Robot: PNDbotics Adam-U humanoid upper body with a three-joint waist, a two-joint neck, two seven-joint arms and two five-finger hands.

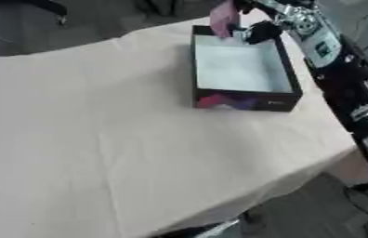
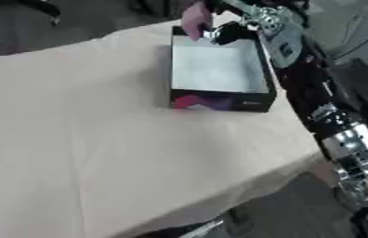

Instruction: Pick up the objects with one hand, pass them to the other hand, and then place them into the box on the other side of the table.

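A black box (image 1: pixel 278 103) with a white floor stands on the far right part of the table, with a pink and purple pattern on its near wall. My right arm comes in along the table's right edge and reaches over the box's far end. There my right hand (image 1: pixel 258 30) holds a pink object (image 1: pixel 224 17) upright, just above the box's far left corner. The picture is blurred around the hand, so the fingers' hold on the object is hard to make out. My left hand shows in neither view.
A beige cloth (image 1: pixel 98 139) covers the table, whose near edge runs diagonally at the lower right. Dark floor lies beyond that edge, and dark shapes stand past the far edge.
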